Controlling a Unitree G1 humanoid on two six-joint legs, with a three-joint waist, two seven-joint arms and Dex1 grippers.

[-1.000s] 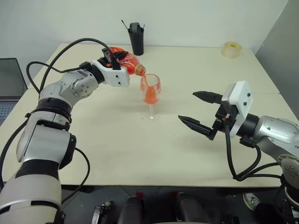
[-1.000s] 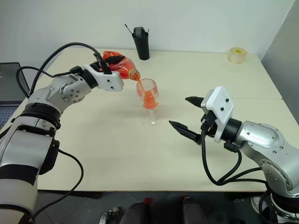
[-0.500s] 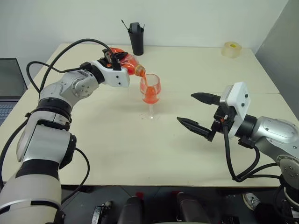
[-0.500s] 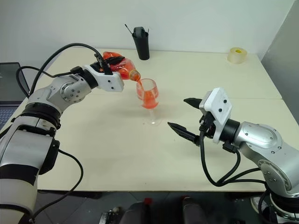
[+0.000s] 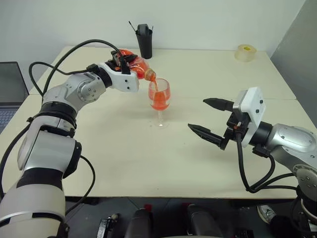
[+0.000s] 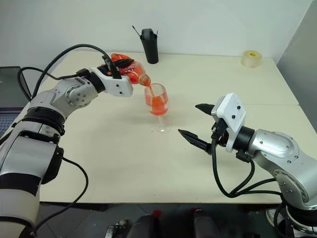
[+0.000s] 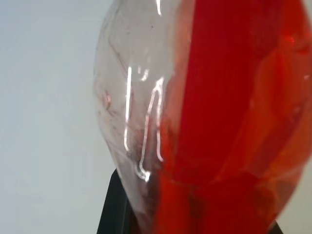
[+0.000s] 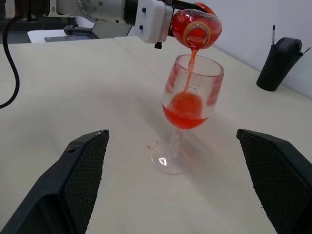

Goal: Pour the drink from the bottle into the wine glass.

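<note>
Right gripper: near the front of the table, fingers spread wide apart, holding nothing. It hangs above the table top, with bare table between it and the glass.
Table: big, flat and cream. Lots of free room in the front and on the right side. A few small red drops lie by the foot of the glass.
Wine glass: stands up straight in the middle of the table, well away from every edge. Red in the bottom of its bowl.
Drink: a thin red stream runs from the bottle's mouth down into the glass.
Bottle: tipped over on its side in the air, mouth just above the glass rim, still part full of red.
Left gripper: fingers pressed tight on the bottle's fat body.
Black cup: at the far edge, behind the bottle.
Tape roll: far right corner.
Wall: plain and pale, right behind the table.
</note>
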